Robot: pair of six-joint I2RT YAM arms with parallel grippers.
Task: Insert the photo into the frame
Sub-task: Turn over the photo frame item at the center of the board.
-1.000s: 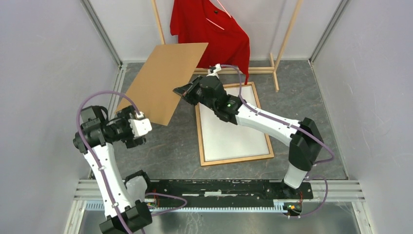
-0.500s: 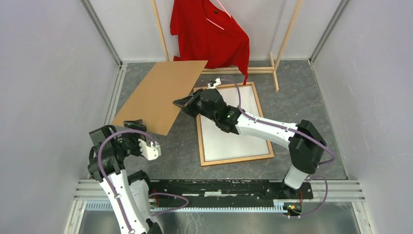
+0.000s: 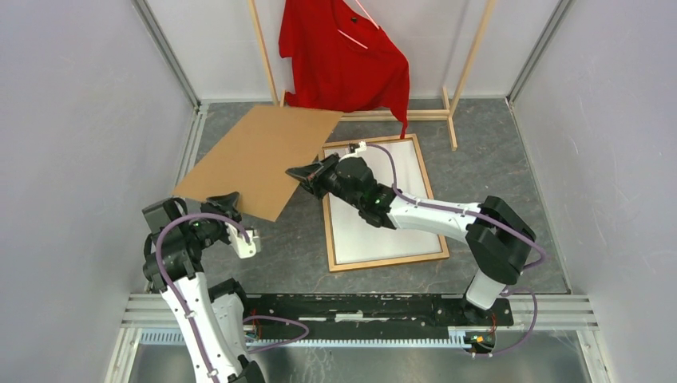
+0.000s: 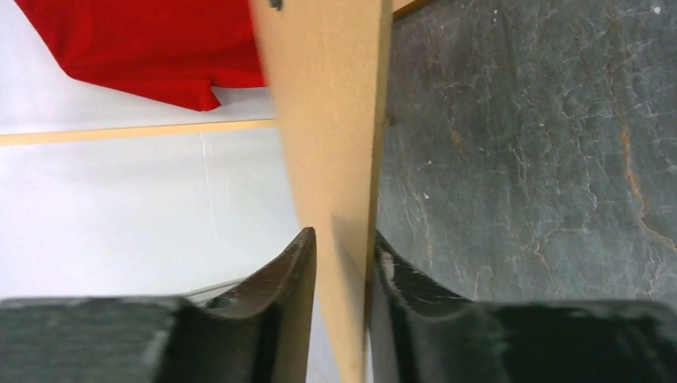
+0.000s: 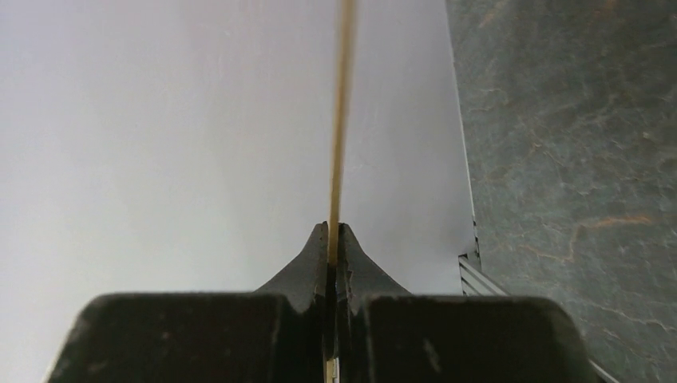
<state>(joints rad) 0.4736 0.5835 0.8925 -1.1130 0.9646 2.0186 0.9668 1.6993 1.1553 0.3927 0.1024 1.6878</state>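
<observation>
Grey worktop (image 3: pixel 511 159) is seen beneath the frame (image 3: pixel 391 262), right of the right gripper (image 3: pixel 297 171), the photo (image 3: pixel 375 239) laid white-back-up inside. The backing board (image 3: pixel 255 159) is clenched edgewise by that gripper; its near edge is straddled by the left gripper (image 3: pixel 227 199), clamping uncertain. Handing it over to the left gripper is judged next. Since earlier, the board is flatter, the left gripper narrower.
</observation>
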